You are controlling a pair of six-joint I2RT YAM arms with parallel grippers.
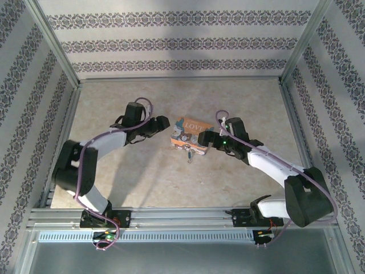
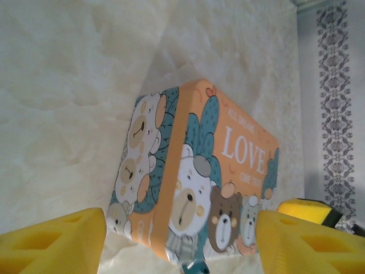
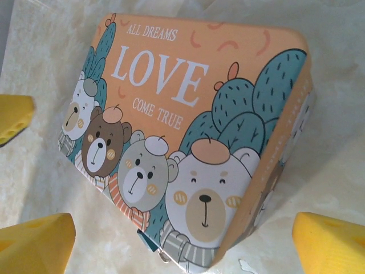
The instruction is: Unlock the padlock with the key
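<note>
The box [image 1: 187, 137] lay flat between the left gripper [image 1: 164, 122] and right gripper [image 1: 204, 138], both spread wide and empty, with the padlock [image 1: 189, 153] apparently at its near edge, so the turning likely remained undone.

Overhead view looks down from behind; both wrist views (very close) share the box [image 2: 194, 171].

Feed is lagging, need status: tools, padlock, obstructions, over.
Left tool open, right tool open, flanking the box. Box flat on table, padlock at near edge. Nothing in the way.
</note>
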